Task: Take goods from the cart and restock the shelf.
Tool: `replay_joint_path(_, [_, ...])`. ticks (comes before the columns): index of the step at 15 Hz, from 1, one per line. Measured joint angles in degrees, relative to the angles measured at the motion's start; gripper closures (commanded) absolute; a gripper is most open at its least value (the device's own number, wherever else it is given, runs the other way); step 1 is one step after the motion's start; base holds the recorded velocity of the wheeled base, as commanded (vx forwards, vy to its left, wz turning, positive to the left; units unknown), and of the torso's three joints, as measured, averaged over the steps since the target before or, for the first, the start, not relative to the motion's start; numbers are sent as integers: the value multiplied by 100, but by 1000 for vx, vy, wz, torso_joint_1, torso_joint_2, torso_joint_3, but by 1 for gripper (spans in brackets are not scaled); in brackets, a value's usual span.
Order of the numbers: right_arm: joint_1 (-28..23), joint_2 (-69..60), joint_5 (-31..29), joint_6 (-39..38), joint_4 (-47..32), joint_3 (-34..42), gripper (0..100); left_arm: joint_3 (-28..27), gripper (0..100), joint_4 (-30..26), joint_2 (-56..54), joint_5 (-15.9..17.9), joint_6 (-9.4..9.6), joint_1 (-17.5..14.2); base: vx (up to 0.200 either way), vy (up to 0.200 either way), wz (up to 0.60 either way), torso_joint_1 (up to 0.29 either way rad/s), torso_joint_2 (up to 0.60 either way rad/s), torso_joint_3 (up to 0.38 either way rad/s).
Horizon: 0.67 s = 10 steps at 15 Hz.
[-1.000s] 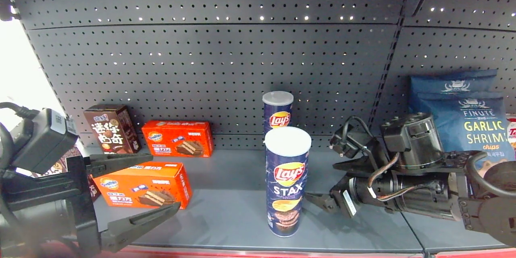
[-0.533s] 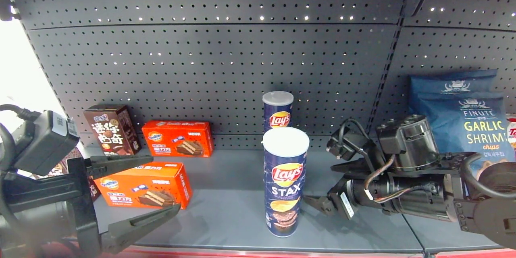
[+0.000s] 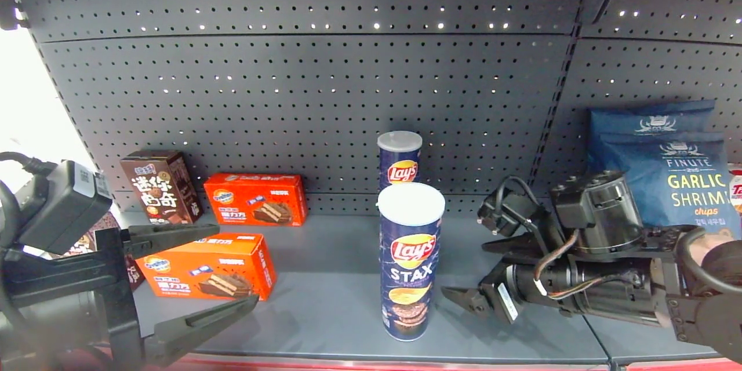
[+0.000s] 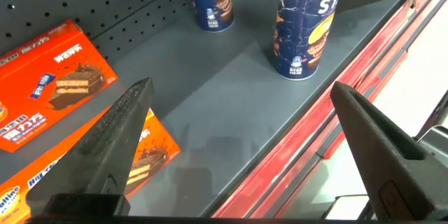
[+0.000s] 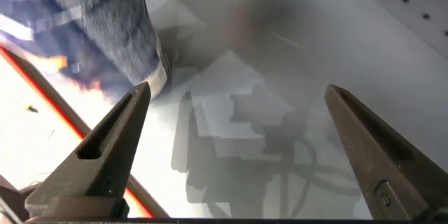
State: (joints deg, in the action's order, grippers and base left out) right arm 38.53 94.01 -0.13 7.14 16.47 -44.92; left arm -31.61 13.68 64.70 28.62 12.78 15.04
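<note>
Grey shelf (image 3: 324,301) is carrying the front can (image 3: 410,261), standing upright at centre frame. My right gripper (image 3: 470,268) is gaping empty just right of it, my left gripper (image 3: 235,264) hanging open lower left. Backing straight out should avoid tipping it.

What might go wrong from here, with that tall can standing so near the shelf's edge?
1. The tall front can stands near the shelf's front edge with the open right pincer close beside it; a sideways nudge might tip it off.
2. If it topples backward, it may hit the rear can.
3. The open left pincer hangs by the front orange box and might shove it askew.
</note>
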Motion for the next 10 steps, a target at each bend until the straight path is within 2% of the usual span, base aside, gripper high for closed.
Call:
replay_joint_path(6, [-540, -1312, -7, -39, -7, 964, 0, 105, 0, -9, -251, -13, -44, -133, 0, 0, 0, 0, 0, 0])
replay_joint_path(10, [-1602, -2721, 6, -79, -29, 1781, 0, 328, 0, -13, -770, -24, -118, -717, 0, 0, 0, 0, 0, 0])
